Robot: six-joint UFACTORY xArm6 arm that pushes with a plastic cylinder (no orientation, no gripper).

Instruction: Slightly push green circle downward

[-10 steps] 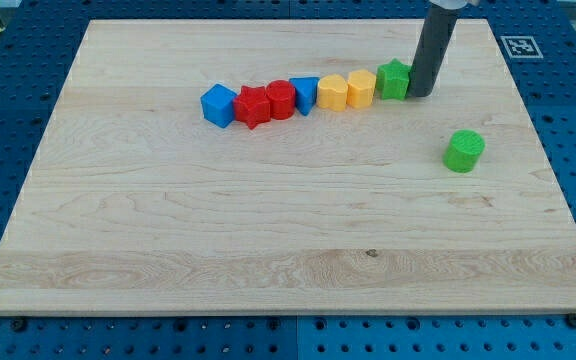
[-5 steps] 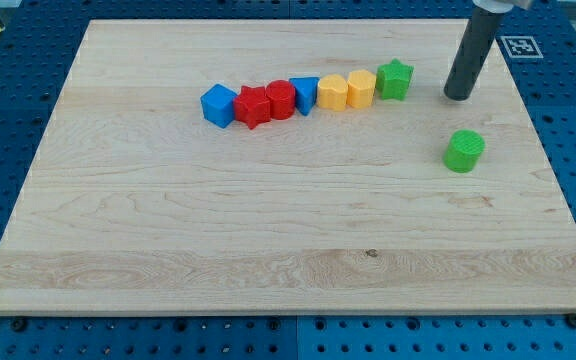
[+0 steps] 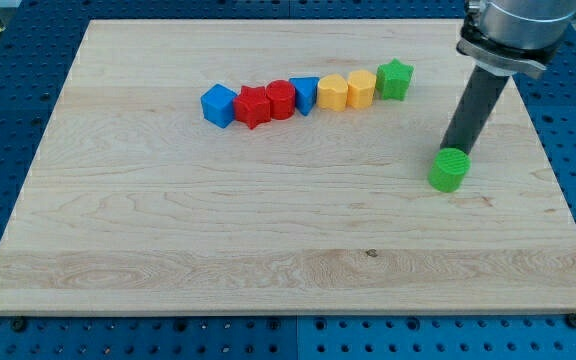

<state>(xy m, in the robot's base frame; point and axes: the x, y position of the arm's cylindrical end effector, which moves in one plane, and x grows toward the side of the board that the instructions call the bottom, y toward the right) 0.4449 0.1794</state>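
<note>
Pressing my tip [image 3: 455, 150] against green circle [image 3: 449, 169] from 12 o'clock, contact made
No jaws fitted, nothing held; downward nudge seemingly begun, perhaps little left

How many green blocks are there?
2. A green star sits at the right end of the row near the view's top. A green circle sits alone lower right, with my tip touching its upper edge. None looks hidden.

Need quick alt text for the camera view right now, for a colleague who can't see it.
My tip sits against the upper edge of the green circle at the wooden board's right. Across the top runs a touching row: blue, red, red, blue, yellow, yellow, green star.
</note>
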